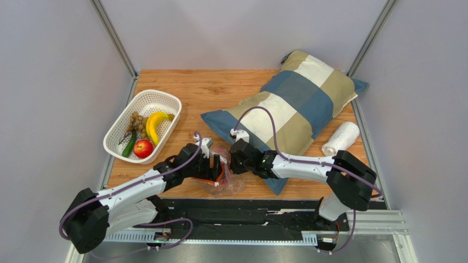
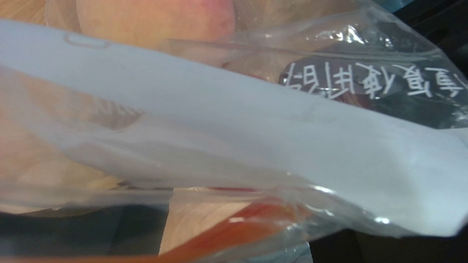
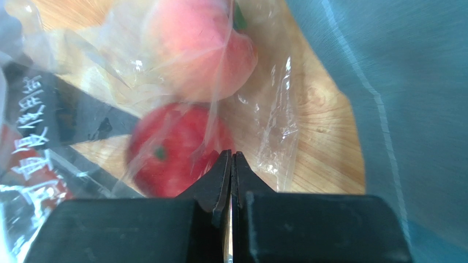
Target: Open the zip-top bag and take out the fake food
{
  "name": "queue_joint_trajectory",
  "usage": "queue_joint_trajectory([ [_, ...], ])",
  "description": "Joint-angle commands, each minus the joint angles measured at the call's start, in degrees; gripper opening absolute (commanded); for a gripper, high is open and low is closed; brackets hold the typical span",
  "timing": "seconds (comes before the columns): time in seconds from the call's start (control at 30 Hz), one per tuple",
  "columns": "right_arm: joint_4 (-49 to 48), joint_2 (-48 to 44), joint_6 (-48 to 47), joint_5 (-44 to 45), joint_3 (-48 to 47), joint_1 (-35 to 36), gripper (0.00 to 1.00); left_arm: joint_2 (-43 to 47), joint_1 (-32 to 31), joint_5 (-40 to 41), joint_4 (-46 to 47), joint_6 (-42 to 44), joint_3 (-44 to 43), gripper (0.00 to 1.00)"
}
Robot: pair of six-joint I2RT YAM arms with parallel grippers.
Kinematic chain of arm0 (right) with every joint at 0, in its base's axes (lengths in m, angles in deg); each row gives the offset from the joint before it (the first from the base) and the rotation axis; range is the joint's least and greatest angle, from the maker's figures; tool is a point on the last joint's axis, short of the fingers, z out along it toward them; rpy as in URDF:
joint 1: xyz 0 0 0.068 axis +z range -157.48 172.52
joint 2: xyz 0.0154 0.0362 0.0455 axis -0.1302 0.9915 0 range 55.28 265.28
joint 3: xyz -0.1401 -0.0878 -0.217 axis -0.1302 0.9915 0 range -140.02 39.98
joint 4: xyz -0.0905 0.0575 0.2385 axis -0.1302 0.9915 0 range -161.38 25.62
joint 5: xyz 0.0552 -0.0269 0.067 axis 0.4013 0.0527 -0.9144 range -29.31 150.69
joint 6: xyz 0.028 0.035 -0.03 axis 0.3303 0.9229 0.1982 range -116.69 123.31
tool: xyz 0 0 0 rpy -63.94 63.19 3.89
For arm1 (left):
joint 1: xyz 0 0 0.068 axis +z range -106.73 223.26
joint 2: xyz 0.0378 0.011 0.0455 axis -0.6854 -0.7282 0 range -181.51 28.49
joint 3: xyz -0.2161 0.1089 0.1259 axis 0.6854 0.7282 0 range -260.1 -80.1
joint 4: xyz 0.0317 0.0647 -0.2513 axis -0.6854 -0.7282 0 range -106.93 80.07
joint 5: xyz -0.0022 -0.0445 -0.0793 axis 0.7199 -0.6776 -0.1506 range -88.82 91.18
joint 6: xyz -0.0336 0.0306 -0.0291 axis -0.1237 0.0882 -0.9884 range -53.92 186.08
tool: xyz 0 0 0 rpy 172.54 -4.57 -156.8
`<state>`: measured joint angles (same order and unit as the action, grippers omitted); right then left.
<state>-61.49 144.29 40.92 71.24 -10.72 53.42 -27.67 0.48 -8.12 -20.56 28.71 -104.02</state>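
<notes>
Noting the zip-top bag at the table's near edge, between both arms, with a peach and a red apple inside. Film is thin, crinkly and slick, likely light. Best taken by the stiffer orange-red zipper strip. Right end effector is pressed together on a taut fold of film. Left end effector: spread open. White printed characters appear reversed and are unreadable.

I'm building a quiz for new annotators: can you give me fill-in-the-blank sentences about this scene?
The yellow fruit in the white basket is a ___. Inside the zip-top bag, beside the red apple, lies a ___. The right gripper is ___. The rolled towel lies beside the checked ___.
Missing: banana, peach, shut, pillow.
</notes>
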Motion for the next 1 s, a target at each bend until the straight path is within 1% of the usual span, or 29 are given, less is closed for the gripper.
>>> queue_joint_trajectory([
  [0.0,-5.84,1.95,0.54,-3.42,0.33,-0.17,0.00,-3.34,-0.28,0.25,7.63,0.71,-0.69,0.85],
  [0.13,-9.27,3.09,2.38,-6.23,1.92,-0.17,0.00,-7.02,-0.28,-0.37,10.28,0.54,-0.51,0.85],
  [0.27,-9.36,4.33,3.17,-7.21,1.74,-0.17,0.00,-9.14,-0.28,-0.19,11.51,0.80,-0.60,0.77],
  [0.3,-9.28,4.41,3.35,-6.60,1.74,-0.26,0.00,-9.14,-0.28,-0.02,10.99,0.98,-1.03,0.64],
  [0.33,-9.01,4.42,3.35,-6.33,1.92,-0.26,0.00,-8.45,-0.37,0.07,8.55,1.41,-1.39,0.56],
  [0.37,-8.49,4.33,3.44,-5.72,2.00,-0.26,0.00,-7.83,-0.28,0.16,7.13,1.59,-1.65,0.43],
  [0.4,-8.40,4.33,3.53,-5.54,2.27,-0.52,0.00,-6.87,-0.28,0.42,5.55,1.77,-2.44,0.37],
  [0.43,-8.22,4.33,3.88,-5.36,2.62,-0.70,0.00,-4.51,-0.37,0.77,1.62,2.29,-2.97,0.31],
  [0.47,-7.87,4.33,3.88,-4.84,2.71,-0.79,0.00,-3.09,-0.28,1.21,-0.68,2.56,-3.49,0.22],
  [0.5,-7.43,4.41,4.23,-4.49,2.80,-1.05,0.00,-1.51,-0.28,1.56,-3.14,2.91,-4.80,0.16],
  [0.53,-7.26,4.68,4.41,-4.22,2.88,-1.14,0.00,1.55,-0.19,1.30,-8.30,3.26,-5.51,0.13],
  [0.57,-7.08,4.77,4.58,-3.87,3.15,-1.40,0.00,2.80,-0.19,0.78,-10.87,3.70,-6.57,0.05],
  [0.6,-7.08,4.94,4.76,-3.78,3.32,-1.66,0.00,4.03,-0.19,-0.10,-13.60,3.96,-8.92,0.00],
  [0.63,-7.08,5.29,4.93,-3.78,3.41,-1.84,0.00,5.96,-0.19,0.42,-19.45,3.10,-10.25,0.00],
  [0.67,-7.08,5.82,5.02,-3.60,3.41,-1.93,0.00,7.11,-0.19,1.29,-20.99,1.17,-10.88,0.00],
  [0.7,-7.08,6.26,5.11,-3.60,3.32,-2.19,0.00,8.25,-0.19,0.26,-21.18,-2.24,-10.80,0.00],
  [0.77,-6.47,6.96,5.20,-3.34,3.06,-2.46,0.00,10.54,-0.19,1.12,-25.82,-6.03,-12.80,0.00],
  [0.8,-6.46,6.88,5.20,-3.34,3.23,-2.72,0.00,11.16,-0.19,4.61,-28.54,-9.97,-15.77,0.00],
  [0.83,-6.46,6.62,5.20,-3.34,3.32,-2.81,0.00,12.38,-0.19,7.16,-35.79,-11.57,-17.72,0.00],
  [0.87,-6.29,6.26,5.11,-3.25,3.50,-2.81,0.00,13.35,-0.19,9.19,-38.82,-12.46,-19.74,0.00],
  [0.9,-6.11,5.39,5.11,-3.25,3.67,-2.90,0.00,14.40,-0.19,14.43,-41.11,-13.08,-23.07,0.00],
  [0.93,-5.94,4.95,5.02,-3.16,3.68,-2.72,0.00,17.02,-0.28,17.88,-44.79,-13.26,-24.58,0.00],
  [0.97,-5.59,4.42,4.85,-3.42,3.76,-2.89,0.00,18.27,-0.19,21.39,-45.96,-13.09,-25.90,0.00],
])
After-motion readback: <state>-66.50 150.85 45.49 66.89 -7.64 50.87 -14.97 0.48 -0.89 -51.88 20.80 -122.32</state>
